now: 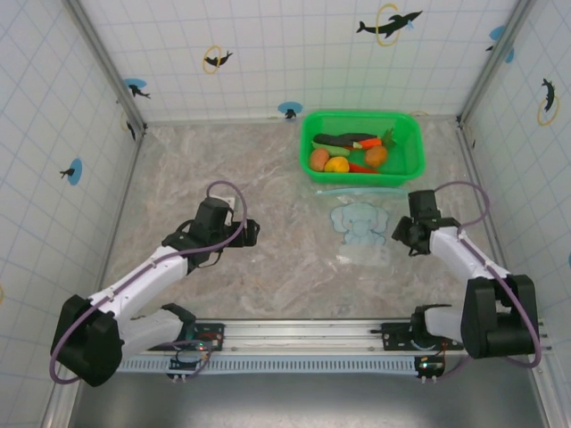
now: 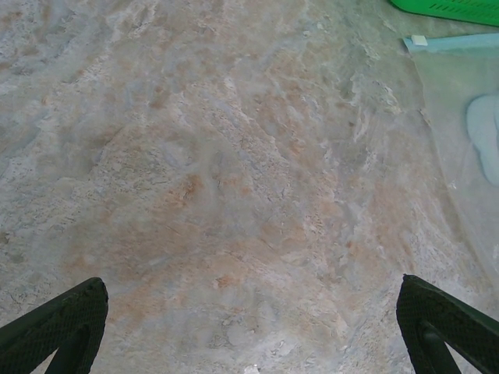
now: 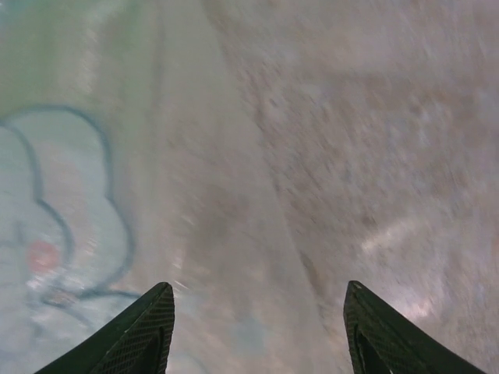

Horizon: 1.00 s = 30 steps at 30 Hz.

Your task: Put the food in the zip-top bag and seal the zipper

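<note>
Bag (image 1: 359,225) lies flat; zipper (image 1: 357,188) along its far edge; food (image 1: 350,152) in basket (image 1: 416,150) just beyond bag; left gripper (image 1: 252,232) left of bag, spread, empty; right gripper (image 1: 401,236) at bag's right edge, spread, empty.

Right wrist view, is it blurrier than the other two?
Yes: right wrist view is smeared, the elephant print on the zip-top bag and the table streaked; left wrist view is crisp on the table grain; top external view is sharp and evenly lit.
</note>
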Each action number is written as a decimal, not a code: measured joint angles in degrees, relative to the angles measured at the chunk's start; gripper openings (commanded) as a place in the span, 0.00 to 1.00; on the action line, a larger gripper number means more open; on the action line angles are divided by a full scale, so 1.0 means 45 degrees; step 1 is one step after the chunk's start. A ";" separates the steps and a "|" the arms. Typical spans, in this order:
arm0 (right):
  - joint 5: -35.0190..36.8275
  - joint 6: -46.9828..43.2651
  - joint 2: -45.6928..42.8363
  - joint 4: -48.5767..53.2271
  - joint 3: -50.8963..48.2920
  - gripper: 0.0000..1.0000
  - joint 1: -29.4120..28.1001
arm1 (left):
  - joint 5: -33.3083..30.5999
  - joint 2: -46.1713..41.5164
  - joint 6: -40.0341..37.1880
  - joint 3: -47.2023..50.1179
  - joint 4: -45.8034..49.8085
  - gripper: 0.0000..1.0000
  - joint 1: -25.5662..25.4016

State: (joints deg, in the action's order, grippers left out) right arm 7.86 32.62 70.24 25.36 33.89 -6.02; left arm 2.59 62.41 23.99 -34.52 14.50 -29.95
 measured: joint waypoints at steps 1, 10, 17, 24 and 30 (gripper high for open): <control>-0.0257 0.0112 -0.0180 0.0024 -0.0311 0.58 0.0117 | 0.0000 0.0044 0.0000 0.0000 0.0005 0.97 0.0000; -0.3657 0.3283 -0.1520 -0.0874 -0.1860 0.53 -0.1763 | -0.0053 0.0340 0.0015 -0.0024 0.0005 0.97 0.0000; -0.4998 0.6732 0.0010 -0.4668 -0.1933 0.77 -0.6445 | -0.0481 0.0466 0.0505 -0.0719 0.0092 0.97 0.0000; -0.7179 0.6232 0.3755 -0.6931 0.1311 0.91 -0.8626 | -0.0850 0.0321 0.1477 -0.1501 0.0102 0.97 0.0000; -0.6441 0.3769 0.3298 -0.5173 0.2783 0.90 -0.8612 | -0.1049 0.0325 0.3240 -0.1705 0.0214 0.97 0.0000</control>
State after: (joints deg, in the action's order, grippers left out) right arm -21.12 49.58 85.08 2.09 46.41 -44.77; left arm -2.13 63.88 38.57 -42.19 15.46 -29.95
